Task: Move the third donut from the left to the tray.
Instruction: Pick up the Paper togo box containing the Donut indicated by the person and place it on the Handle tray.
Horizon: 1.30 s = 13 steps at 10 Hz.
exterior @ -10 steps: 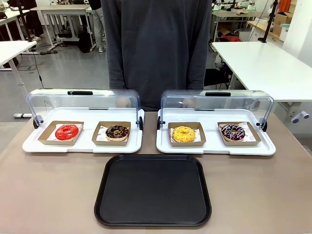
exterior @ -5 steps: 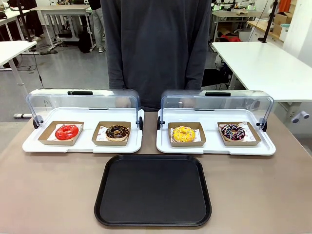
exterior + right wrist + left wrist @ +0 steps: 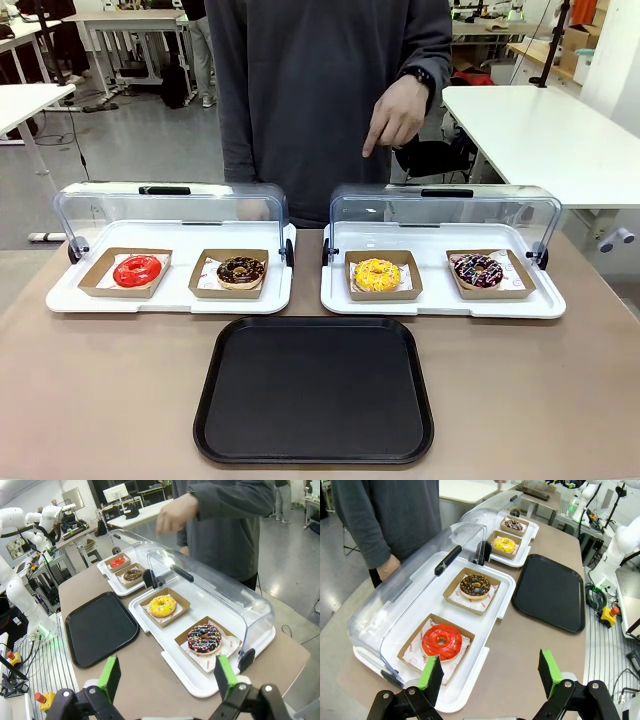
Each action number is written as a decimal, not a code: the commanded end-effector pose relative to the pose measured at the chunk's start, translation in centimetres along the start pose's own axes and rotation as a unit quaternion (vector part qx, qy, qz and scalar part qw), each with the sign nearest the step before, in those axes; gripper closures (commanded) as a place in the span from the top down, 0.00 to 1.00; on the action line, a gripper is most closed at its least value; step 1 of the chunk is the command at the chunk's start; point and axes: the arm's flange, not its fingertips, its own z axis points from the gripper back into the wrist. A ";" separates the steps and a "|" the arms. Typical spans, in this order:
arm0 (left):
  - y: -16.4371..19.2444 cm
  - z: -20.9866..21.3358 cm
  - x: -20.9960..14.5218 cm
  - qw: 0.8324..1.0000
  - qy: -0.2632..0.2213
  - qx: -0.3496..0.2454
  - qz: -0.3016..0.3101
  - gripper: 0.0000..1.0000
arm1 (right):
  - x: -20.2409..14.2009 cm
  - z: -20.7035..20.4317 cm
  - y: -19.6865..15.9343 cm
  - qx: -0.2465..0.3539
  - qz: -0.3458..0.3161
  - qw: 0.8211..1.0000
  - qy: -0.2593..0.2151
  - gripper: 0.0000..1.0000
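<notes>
The third donut [image 3: 377, 273], yellow-iced in a brown cardboard holder, sits in the left half of the right-hand white tray; it also appears as the yellow donut [image 3: 162, 606] and, far off, the yellow donut [image 3: 504, 544]. The black tray [image 3: 314, 390] lies at the near middle of the table, seen too as the tray [image 3: 99, 627] and the tray [image 3: 550, 591]. A person's hand [image 3: 395, 115] hangs above the right lid with a finger pointing down. My left gripper [image 3: 490, 670] is open over the table's left end. My right gripper [image 3: 166, 676] is open over the right end.
Two white trays [image 3: 170, 297] [image 3: 440, 302] with raised clear domed lids stand side by side. A red donut [image 3: 137, 270], a chocolate donut [image 3: 241, 271] and a dark sprinkled donut [image 3: 478, 270] sit in cardboard holders. The person stands at the far edge.
The person's hand has come up into view over the right lid, index finger pointing downward. Donuts, trays and lids have not moved.
</notes>
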 end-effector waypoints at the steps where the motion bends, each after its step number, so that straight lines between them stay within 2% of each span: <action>1: -0.1 0.0 0.0 1.000 0.002 -0.002 0.002 1.00 | 0.2 0.0 -0.2 0.001 0.008 1.000 -0.013 1.00; 13: -0.1 0.0 0.0 1.000 0.002 -0.002 0.002 1.00 | 0.2 0.0 -0.2 0.001 0.008 1.000 -0.013 1.00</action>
